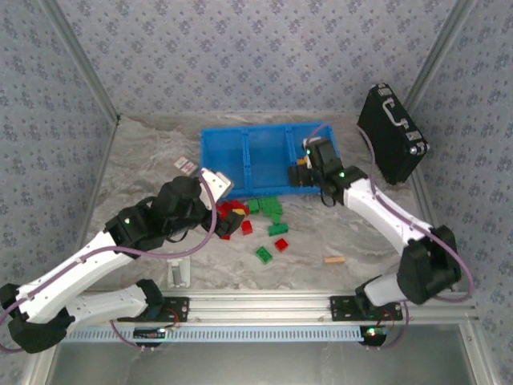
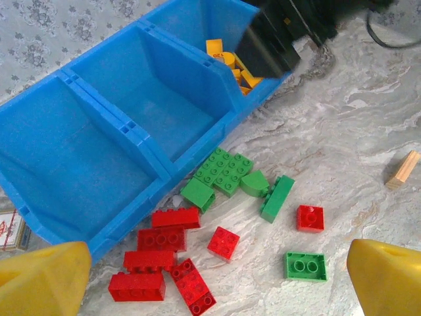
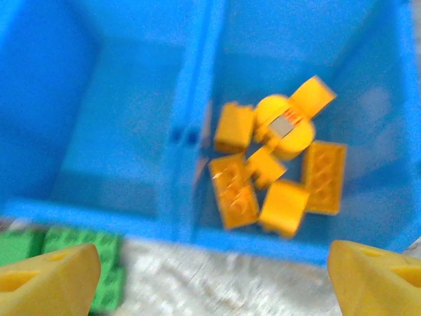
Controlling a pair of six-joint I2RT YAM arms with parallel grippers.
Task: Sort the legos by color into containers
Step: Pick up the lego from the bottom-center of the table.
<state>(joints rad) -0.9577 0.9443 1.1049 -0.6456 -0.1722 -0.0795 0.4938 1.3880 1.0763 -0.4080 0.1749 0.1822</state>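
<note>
Presently, the left gripper (image 2: 214, 283) hangs above the table (image 2: 342, 131) with its yellow fingers (image 2: 46, 276) set wide apart, one at each lower corner of the left wrist view. They grip no brick and touch none. Below and between them lie the red legos (image 2: 161, 260): several long bricks in a loose cluster just beside the near wall of the containers (image 2: 131, 125), with two square ones a little to the right. The green legos (image 2: 227, 172) lie just beyond the red. A flat plate and smaller pieces touch one another near the bin wall, and one more green brick sits apart, nearer the right-hand finger. A wooden stick (image 2: 402, 170) rests on the table well away to the right.

The right gripper (image 3: 210, 280) is poised over the right-hand compartment, its fingers (image 3: 378, 276) likewise fully spread and clear of everything below (this view is blurred, so fine detail is uncertain). On that compartment's floor lie the orange-yellow legos (image 3: 263, 184), heaped toward its near wall, several of them touching. The ring-shaped piece (image 3: 284, 125) lies at the far side of the heap.

From the top view, the containers stand at the far middle of the table, long side across. The right gripper is above their right end and the left gripper is near their left front corner. A white card (image 1: 185, 165) lies on the table just left of the containers. A black case (image 1: 393, 132) stands tilted at the far right, apart from the bins.
</note>
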